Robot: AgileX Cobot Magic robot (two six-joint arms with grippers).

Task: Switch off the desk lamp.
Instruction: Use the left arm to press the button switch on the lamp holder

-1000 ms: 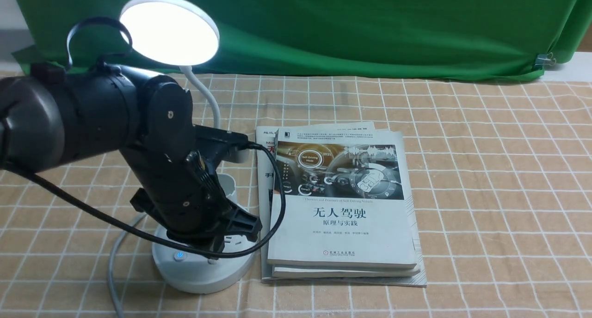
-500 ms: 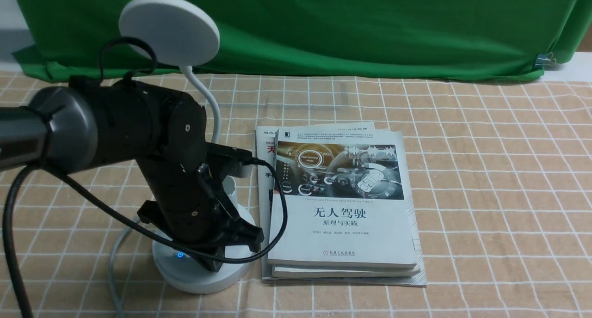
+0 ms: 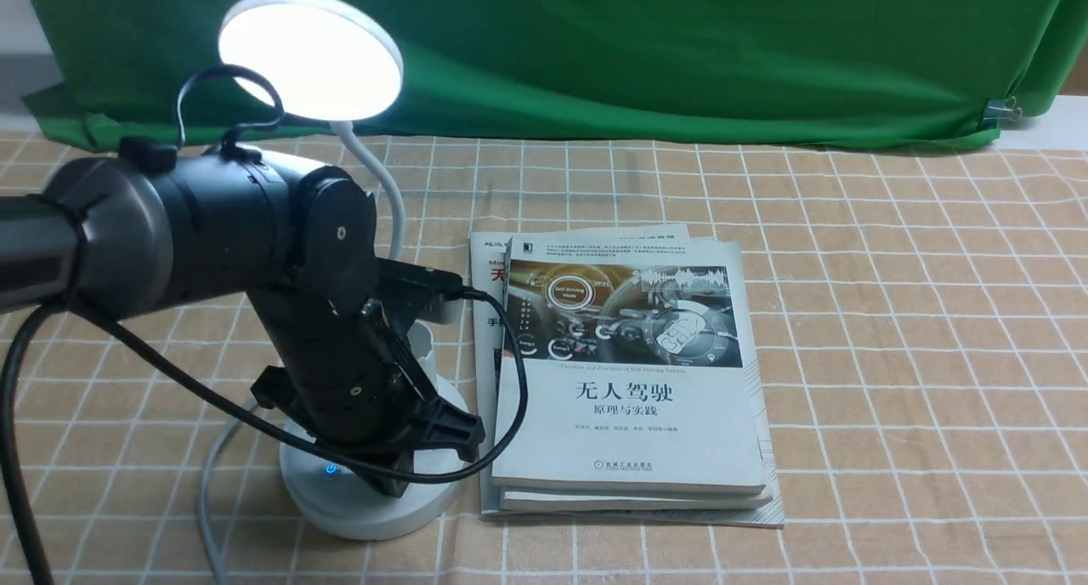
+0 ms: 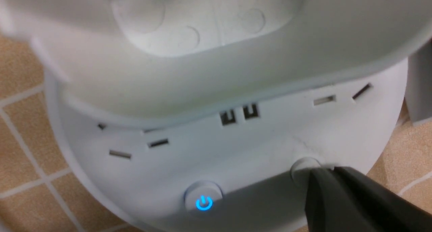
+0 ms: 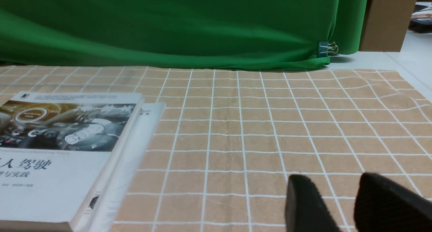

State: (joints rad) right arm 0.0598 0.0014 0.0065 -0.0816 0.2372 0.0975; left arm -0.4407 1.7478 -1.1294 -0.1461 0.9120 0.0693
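Note:
The white desk lamp stands at the left of the table; its disc head (image 3: 310, 53) is lit. Its bendy neck (image 3: 387, 194) runs down behind my left arm to the round base (image 3: 357, 508). My left gripper (image 3: 399, 481) is shut and empty, pointing down at the base. In the left wrist view its shut tip (image 4: 329, 170) rests at a plain round button (image 4: 299, 165), beside the button with the glowing blue power sign (image 4: 204, 202). The cup holder (image 4: 202, 56) is above the sockets. My right gripper (image 5: 337, 191) is open and empty, well above the cloth.
A stack of books (image 3: 629, 381) lies right against the lamp base; it also shows in the right wrist view (image 5: 60, 151). The lamp's grey cord (image 3: 208, 466) trails toward the front left. A green cloth (image 3: 595, 49) hangs at the back over the checked tablecloth (image 3: 892, 355).
The lamp head was lit one second ago, dark half a second ago, and is lit again now. My left arm dropped onto the base and has since barely moved.

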